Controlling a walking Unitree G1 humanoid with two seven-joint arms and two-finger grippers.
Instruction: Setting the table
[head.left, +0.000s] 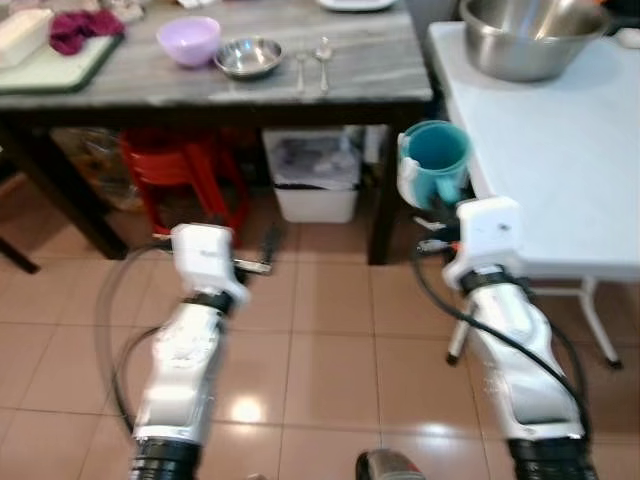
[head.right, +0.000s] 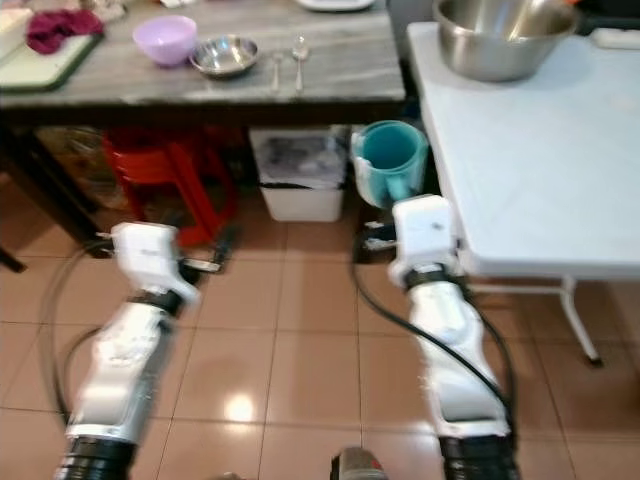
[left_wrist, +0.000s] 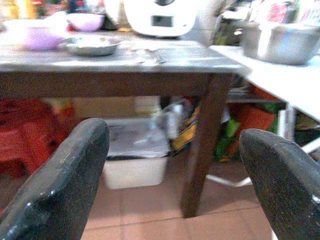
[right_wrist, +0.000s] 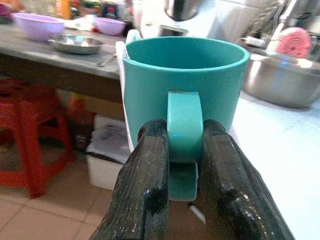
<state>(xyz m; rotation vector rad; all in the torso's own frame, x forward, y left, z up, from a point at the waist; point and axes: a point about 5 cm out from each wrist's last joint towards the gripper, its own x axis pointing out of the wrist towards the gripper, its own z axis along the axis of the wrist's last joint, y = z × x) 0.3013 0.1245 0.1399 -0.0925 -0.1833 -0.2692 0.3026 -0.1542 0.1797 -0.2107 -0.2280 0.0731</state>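
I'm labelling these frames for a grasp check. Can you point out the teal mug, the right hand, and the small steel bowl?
teal mug (right_wrist: 185, 75): right wrist view, front wall below the rim.
right hand (right_wrist: 184, 150): right wrist view, between the fingertips clamped on the mug's handle.
small steel bowl (head.left: 248, 56): left eye view, inside of the bowl.

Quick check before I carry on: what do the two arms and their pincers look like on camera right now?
Both arms are glossy silver-white shells with black collars near the bottom and boxy white wrist blocks. Black cables loop alongside each forearm. The left pincer and right pincer each have two long, rounded black fingers with a rough, slightly scuffed surface.
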